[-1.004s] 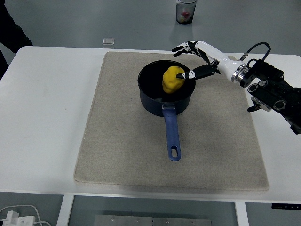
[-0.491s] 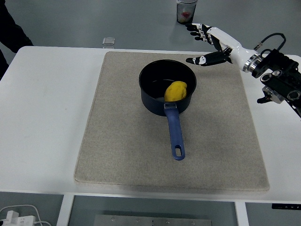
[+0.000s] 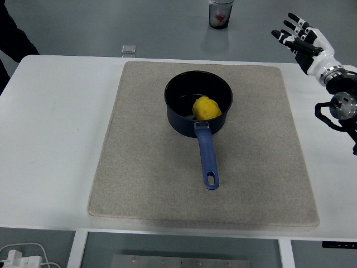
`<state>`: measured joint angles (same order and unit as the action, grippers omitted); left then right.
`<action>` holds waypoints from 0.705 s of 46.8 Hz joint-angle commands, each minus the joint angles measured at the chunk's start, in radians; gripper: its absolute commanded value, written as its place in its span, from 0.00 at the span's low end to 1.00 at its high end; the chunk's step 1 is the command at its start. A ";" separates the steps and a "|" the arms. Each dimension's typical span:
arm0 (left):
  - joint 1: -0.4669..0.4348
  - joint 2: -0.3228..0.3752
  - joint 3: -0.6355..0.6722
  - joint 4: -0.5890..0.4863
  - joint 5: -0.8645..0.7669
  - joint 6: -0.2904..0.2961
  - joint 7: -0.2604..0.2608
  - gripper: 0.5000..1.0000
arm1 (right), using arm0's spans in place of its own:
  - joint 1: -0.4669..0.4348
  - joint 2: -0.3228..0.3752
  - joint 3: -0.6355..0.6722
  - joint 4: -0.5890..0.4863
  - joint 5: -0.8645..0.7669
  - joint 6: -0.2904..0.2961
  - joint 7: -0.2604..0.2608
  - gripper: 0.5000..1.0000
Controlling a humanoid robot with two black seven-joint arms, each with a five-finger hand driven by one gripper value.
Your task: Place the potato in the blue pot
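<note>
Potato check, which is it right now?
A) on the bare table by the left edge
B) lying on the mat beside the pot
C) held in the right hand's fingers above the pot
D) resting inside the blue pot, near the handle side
D: the yellow potato sits inside the blue pot close to where the handle joins, while the right hand is up at the far right, fingers spread and holding nothing.

High head view, facing forward and down.
One camera only; table point(image 3: 56, 139) near edge at bottom, right hand point(image 3: 304, 42) raised at upper right.
</note>
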<state>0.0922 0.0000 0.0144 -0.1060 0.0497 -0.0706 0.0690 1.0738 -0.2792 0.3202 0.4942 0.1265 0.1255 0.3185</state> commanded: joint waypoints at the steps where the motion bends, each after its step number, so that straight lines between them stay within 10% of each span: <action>1: 0.000 0.000 -0.001 0.000 0.001 0.000 0.000 0.99 | -0.018 0.017 0.068 -0.019 0.018 -0.006 -0.006 0.85; 24: 0.001 0.000 0.001 -0.003 -0.001 0.000 0.000 0.99 | -0.057 0.132 0.344 -0.036 0.099 -0.044 -0.019 0.85; 33: 0.001 0.000 0.001 -0.004 0.001 -0.002 0.000 0.99 | -0.074 0.144 0.338 -0.036 0.078 -0.001 0.062 0.85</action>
<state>0.0929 0.0000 0.0153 -0.1119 0.0504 -0.0718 0.0690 1.0065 -0.1351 0.6688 0.4594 0.2143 0.0981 0.3666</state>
